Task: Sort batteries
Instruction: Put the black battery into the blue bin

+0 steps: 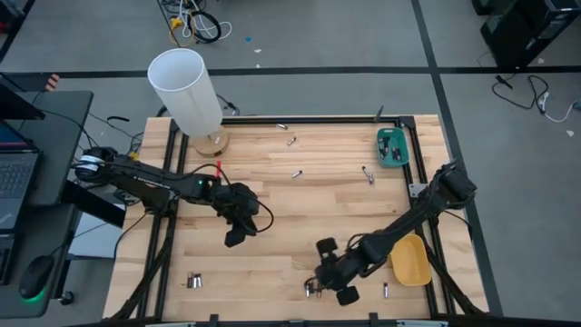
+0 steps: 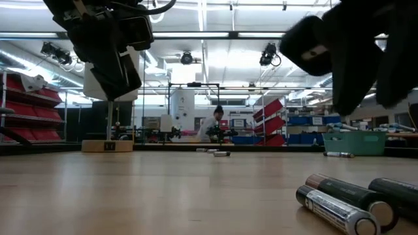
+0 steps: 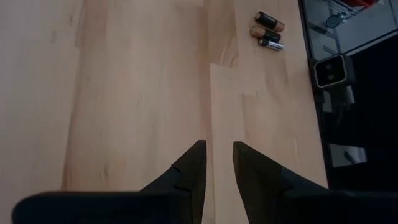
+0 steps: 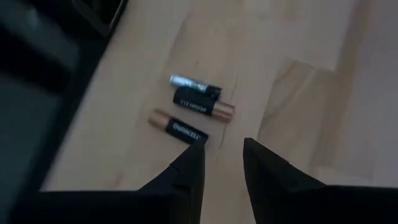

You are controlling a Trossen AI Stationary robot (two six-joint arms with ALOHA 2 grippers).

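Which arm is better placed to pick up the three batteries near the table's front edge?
Right. The right claw hovers just short of the three batteries, fingers slightly apart. The left claw hangs mid-table, away from them, with its own cluster farther off.

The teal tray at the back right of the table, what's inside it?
In the high view the teal tray holds a few small pieces, some pale and some dark, too small to identify. The low view shows only the tray's side wall, so its contents are hidden there.
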